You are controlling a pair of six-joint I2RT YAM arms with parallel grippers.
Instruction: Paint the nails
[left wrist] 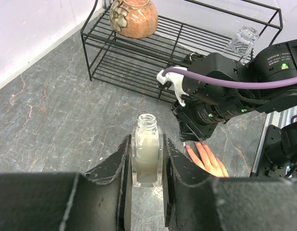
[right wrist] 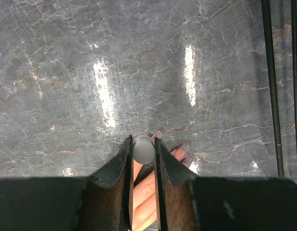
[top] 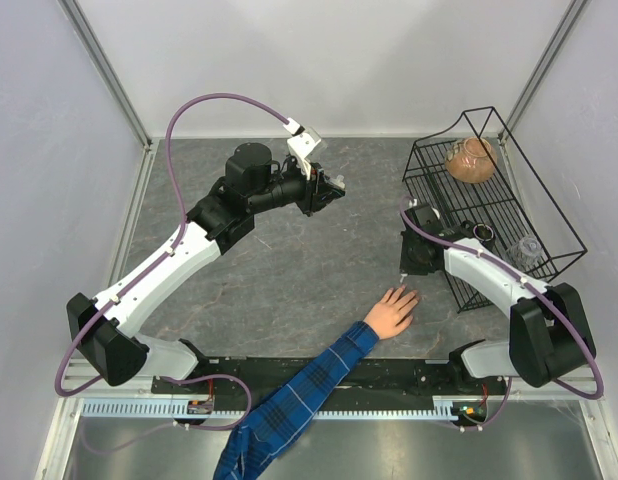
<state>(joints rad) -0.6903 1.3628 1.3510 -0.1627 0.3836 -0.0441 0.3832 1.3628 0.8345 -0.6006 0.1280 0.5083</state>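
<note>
One wire rack point(top: 436, 186) near hand point(top: 393, 310)

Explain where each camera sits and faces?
Top: above and behind, looking down on grey marble table, white-and-black left arm, right arm, black wire rack, person's light-skinned hand.
Left wrist: looks past its left hand, shut on a clear glass bottle, towards the right arm and rack.
Right wrist: looks down past its right hand, gripping a white round cap, at the person's fingers.
All share the person's hand.

Blue plaid sleeve point(top: 289, 405), grey veined table point(top: 289, 270), brown flowered vase point(top: 471, 160), cream-filled bottle point(left wrist: 147, 154)
</note>
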